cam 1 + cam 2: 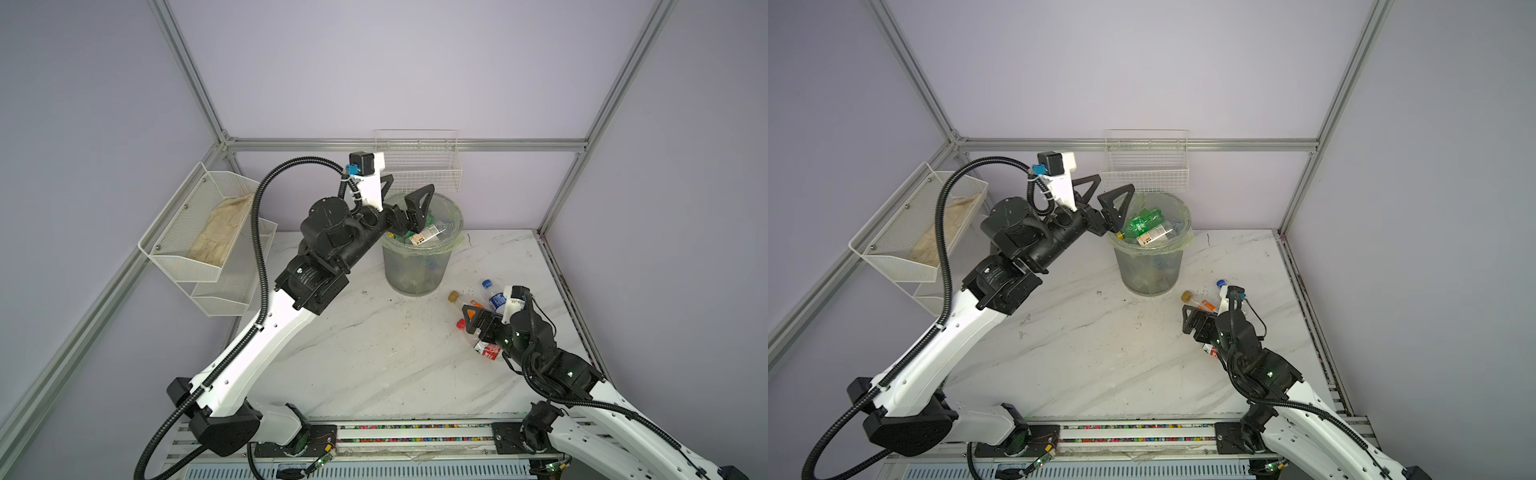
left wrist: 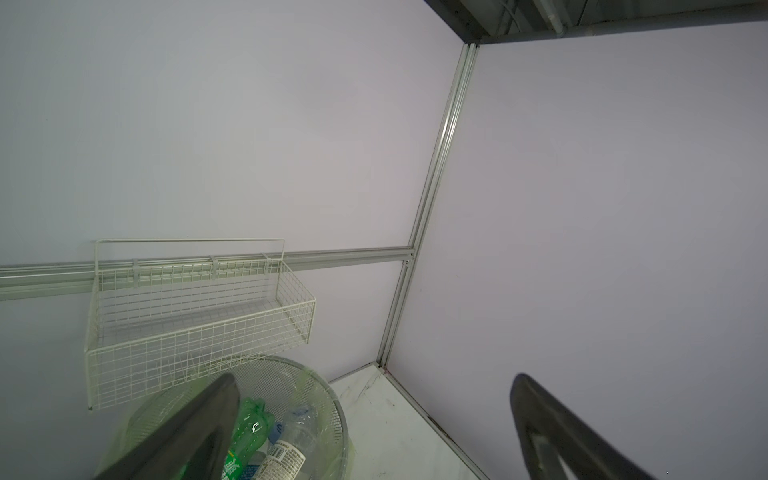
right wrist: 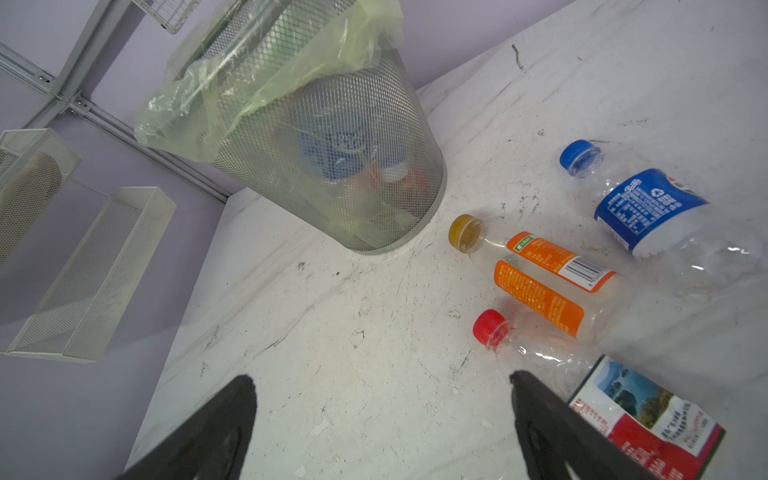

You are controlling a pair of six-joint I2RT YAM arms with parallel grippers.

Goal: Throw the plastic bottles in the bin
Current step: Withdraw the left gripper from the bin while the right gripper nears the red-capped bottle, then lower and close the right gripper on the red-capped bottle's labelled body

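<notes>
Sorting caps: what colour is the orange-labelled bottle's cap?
The cap is mustard yellow; the right wrist view shows it best.

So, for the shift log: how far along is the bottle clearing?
Done: the round grey mesh bin looks full to its rim, a green soda bottle on top. In hand: nothing; left gripper and right gripper open. Left: three clear bottles on the white marble table: blue-labelled, orange-labelled, red-labelled.

Both top views look down; both wrist views share the bin.
</notes>
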